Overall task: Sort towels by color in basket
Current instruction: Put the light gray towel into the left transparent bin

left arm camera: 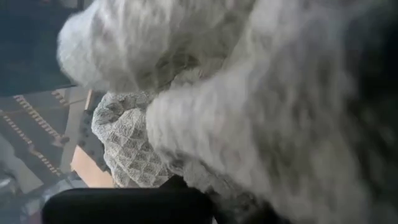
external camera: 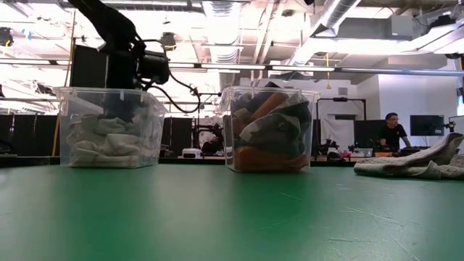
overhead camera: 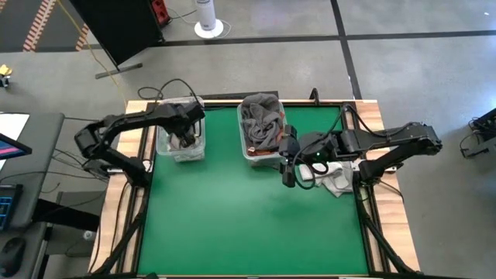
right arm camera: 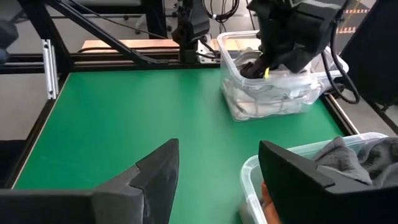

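Tool work first: our left tool (overhead camera: 186, 138) sits down inside the left bin (overhead camera: 180, 149) among the pale towels (external camera: 101, 145), and we cannot tell whether its fingers are parted or pressed together, while our right tool (right arm camera: 217, 171) hovers spread and empty over the green surface (overhead camera: 232, 217) beside the middle bin (overhead camera: 262, 151) of grey and rust-orange towels (external camera: 272, 134). A few light towels (overhead camera: 335, 180) lie loose on the surface near our right arm. We judge them soft, light and floppy, so we should pinch a raised fold near the middle and expect the cloth to drape and drag.
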Controlling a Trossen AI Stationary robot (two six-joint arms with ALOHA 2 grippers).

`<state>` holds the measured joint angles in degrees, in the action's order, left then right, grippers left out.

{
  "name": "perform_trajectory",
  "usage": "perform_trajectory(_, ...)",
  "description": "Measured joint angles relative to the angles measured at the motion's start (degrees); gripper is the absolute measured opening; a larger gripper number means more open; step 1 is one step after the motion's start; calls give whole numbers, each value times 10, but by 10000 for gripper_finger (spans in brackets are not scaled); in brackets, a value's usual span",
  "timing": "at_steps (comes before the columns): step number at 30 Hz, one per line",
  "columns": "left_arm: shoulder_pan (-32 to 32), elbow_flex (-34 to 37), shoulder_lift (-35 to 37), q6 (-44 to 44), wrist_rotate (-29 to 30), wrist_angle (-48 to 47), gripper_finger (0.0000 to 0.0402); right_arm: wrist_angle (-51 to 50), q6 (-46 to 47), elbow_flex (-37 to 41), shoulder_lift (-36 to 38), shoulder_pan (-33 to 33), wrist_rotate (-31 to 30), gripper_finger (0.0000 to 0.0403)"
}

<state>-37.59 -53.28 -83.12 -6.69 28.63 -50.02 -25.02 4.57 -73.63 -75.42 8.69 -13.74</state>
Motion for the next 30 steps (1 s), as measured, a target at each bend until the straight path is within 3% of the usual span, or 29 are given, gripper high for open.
perform_trajectory(11, 3, 0, 11, -46, -13, -11, 133, -19, 29, 0, 0, 25, -43, 249)
perform_trajectory(17, 24, -7, 52, -41, 18, -63, 187, -20, 30, 0, 0, 25, -53, 249)
perform_trajectory(30, 78, -70, 180, -23, 14, -132, 209, -20, 11, 0, 0, -3, -79, 249)
